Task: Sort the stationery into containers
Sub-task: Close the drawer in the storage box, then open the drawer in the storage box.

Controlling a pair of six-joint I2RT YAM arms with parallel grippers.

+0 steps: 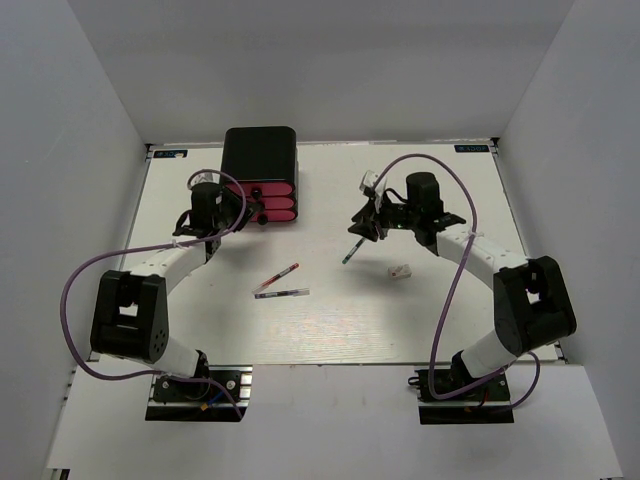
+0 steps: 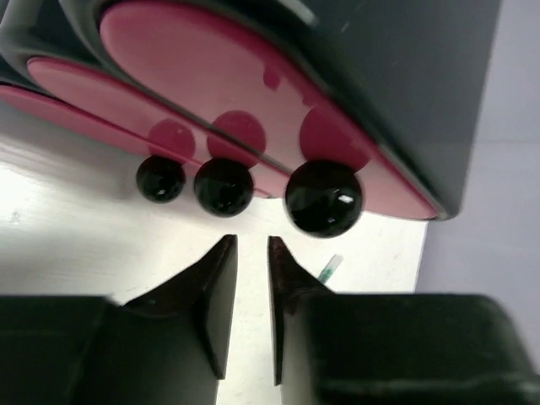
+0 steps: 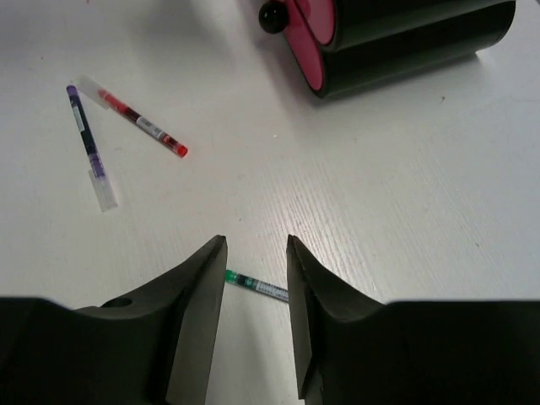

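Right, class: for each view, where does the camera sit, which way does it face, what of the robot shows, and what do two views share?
Top external: high behind the robot, looking down on the table; left arm and right arm show whole.
Left wrist: on the left arm, facing the drawer box and its knobs; fingers of the left gripper below.
Right wrist: on the right arm, looking down at the green pen, seen between fingers of the right gripper.
Shared: top and right wrist both show the red pen.

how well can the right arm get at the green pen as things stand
Probably yes: the right gripper hangs open over the green pen, which lies flat on the table, and nothing stands between them or crowds the pen.
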